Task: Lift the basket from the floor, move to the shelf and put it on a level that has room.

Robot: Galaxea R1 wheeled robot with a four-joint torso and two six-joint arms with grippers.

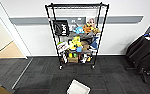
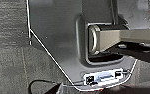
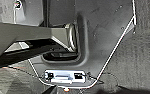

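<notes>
The basket [image 1: 78,88] sits on the floor [image 1: 41,77], near side, shelf [image 1: 77,35] beyond. Approach squarely, grip both short rims evenly. Finger state: cannot tell.

One basket [image 1: 78,88], one shelf [image 1: 77,35], one table [image 1: 147,56].

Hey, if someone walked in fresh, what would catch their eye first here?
The tall black rack against the white wall, its middle tiers crammed with colourful toys while its top tier looks bare. Next, the white-lined basket on the dark carpet in front of it.
</notes>
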